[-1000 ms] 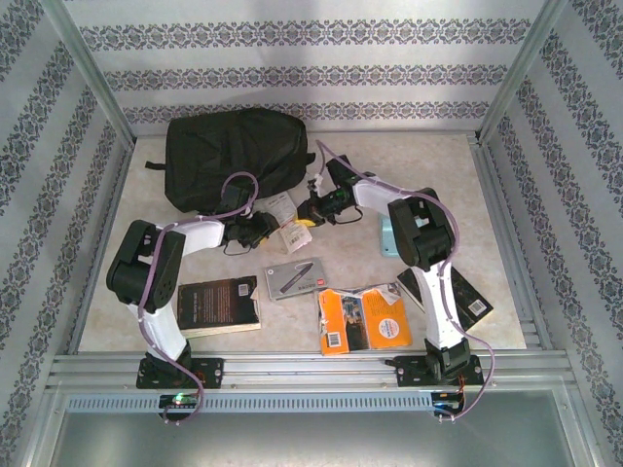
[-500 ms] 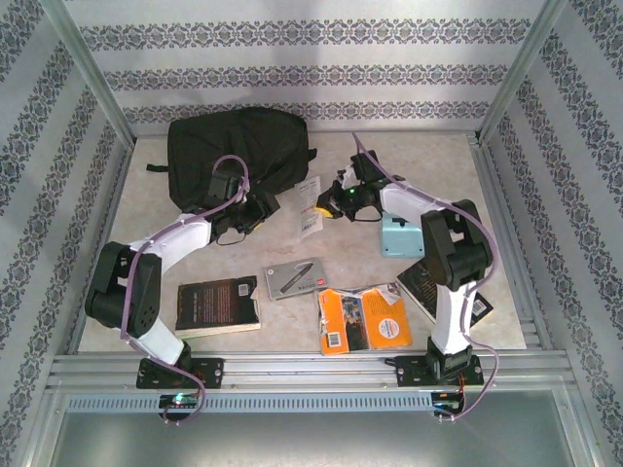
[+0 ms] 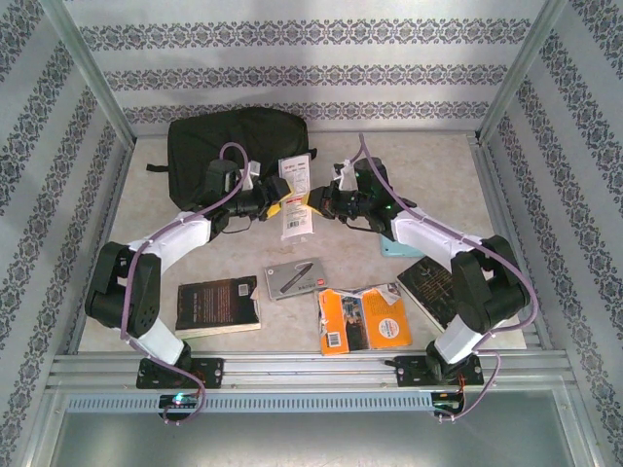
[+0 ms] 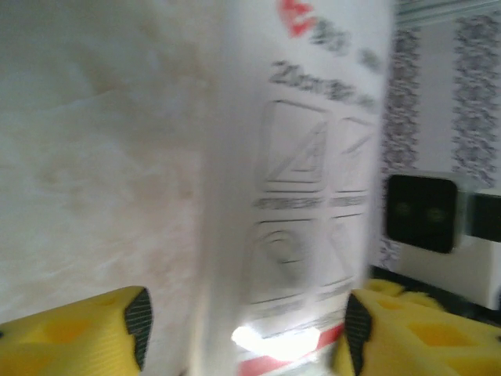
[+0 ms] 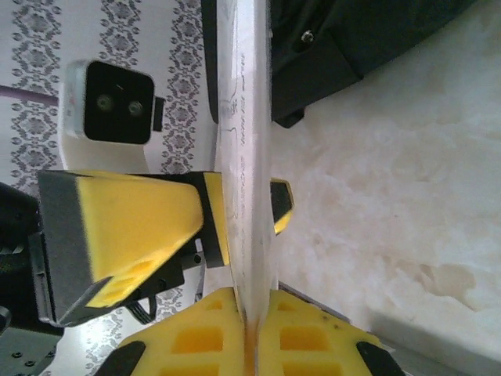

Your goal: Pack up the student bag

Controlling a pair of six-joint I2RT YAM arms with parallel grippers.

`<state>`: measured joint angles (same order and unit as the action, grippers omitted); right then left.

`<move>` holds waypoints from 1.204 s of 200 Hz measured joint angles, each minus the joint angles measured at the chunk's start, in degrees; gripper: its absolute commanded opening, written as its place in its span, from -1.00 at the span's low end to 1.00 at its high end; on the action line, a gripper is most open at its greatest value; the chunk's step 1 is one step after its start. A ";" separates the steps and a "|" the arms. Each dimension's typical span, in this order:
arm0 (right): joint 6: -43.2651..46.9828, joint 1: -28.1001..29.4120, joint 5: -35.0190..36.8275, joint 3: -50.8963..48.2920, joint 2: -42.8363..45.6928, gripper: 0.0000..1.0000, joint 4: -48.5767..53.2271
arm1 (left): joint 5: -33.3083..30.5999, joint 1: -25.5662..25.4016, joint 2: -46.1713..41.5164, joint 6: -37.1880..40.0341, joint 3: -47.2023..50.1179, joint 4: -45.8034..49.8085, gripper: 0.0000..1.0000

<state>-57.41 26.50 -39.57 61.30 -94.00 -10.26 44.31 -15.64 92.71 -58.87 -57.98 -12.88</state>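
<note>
The student bag (image 3: 234,146), a big black backpack, lies at the back left of the table. In front of it a white printed packet (image 3: 295,209) hangs lifted between both arms. My right gripper (image 3: 317,202) is shut on the packet's edge, seen edge-on (image 5: 246,141) with the yellow fingers (image 5: 313,345) pressed together on it. My left gripper (image 3: 275,197) is open, its fingers (image 5: 213,215) standing on either side of the packet. In the left wrist view the blurred packet (image 4: 313,180) sits between the left gripper's (image 4: 246,329) spread pads (image 4: 138,323).
On the near half of the table lie a dark book (image 3: 218,304), a grey flat case (image 3: 295,277), an orange book (image 3: 364,318), another dark book (image 3: 433,282) under the right arm and a pale teal item (image 3: 394,247). Metal rails edge the table.
The right gripper has carried the packet up. The left arm has reached in, and its jaws have opened wider around the packet.
</note>
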 measured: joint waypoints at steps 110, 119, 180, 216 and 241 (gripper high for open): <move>-5.09 -0.13 2.69 -2.40 1.27 -0.49 -6.36 | 5.27 1.40 2.82 -12.63 3.65 -22.34 -1.00; -5.18 -0.11 2.67 -2.60 1.36 -0.40 -6.49 | 5.70 1.36 2.84 -13.11 3.67 -23.41 -1.00; -9.14 -0.90 0.15 -3.56 1.36 -0.31 -13.11 | 7.56 1.03 2.89 -15.74 4.52 -29.09 -1.00; -15.37 -1.73 -2.29 -4.33 -1.01 -0.36 -21.94 | 7.58 1.03 2.89 -16.85 5.01 -31.45 -1.00; -17.73 -2.03 -3.41 -5.03 -1.92 -0.38 -25.44 | 7.76 1.03 2.89 -16.87 5.35 -31.71 -1.00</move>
<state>-75.13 24.47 -42.98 56.27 -95.92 -35.70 52.07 -14.61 95.59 -75.75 -52.62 -44.60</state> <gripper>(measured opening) 0.312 0.077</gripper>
